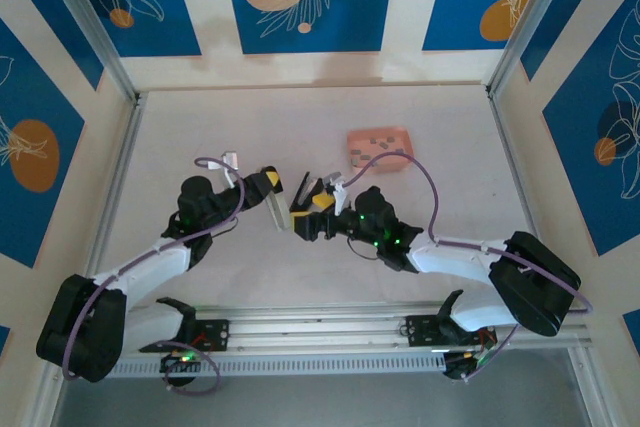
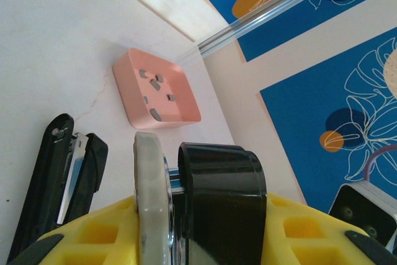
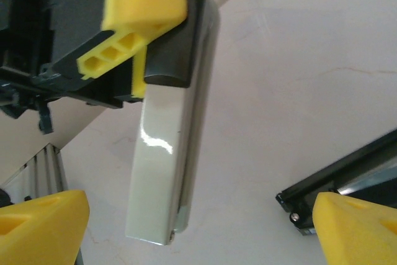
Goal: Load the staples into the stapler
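Note:
The cream stapler (image 1: 277,209) is closed, and my left gripper (image 1: 268,185) is shut on its hinge end. In the left wrist view the cream top cover (image 2: 149,178) and black rear cap (image 2: 220,197) sit clamped in the left gripper (image 2: 198,231). A separate, open black stapler with its metal channel (image 2: 59,175) angles away on the left. My right gripper (image 3: 198,228) is open, its yellow fingertips (image 3: 37,228) either side of the cream cover's free end (image 3: 162,172), not touching it. The staples (image 2: 156,85) lie as grey bits in the pink tray (image 2: 186,113).
The pink tray (image 1: 378,150) sits on the white table, behind and to the right of both grippers. Blue-patterned walls with metal posts enclose the table on three sides. The separate black stapler's end (image 3: 347,175) lies beside my right finger.

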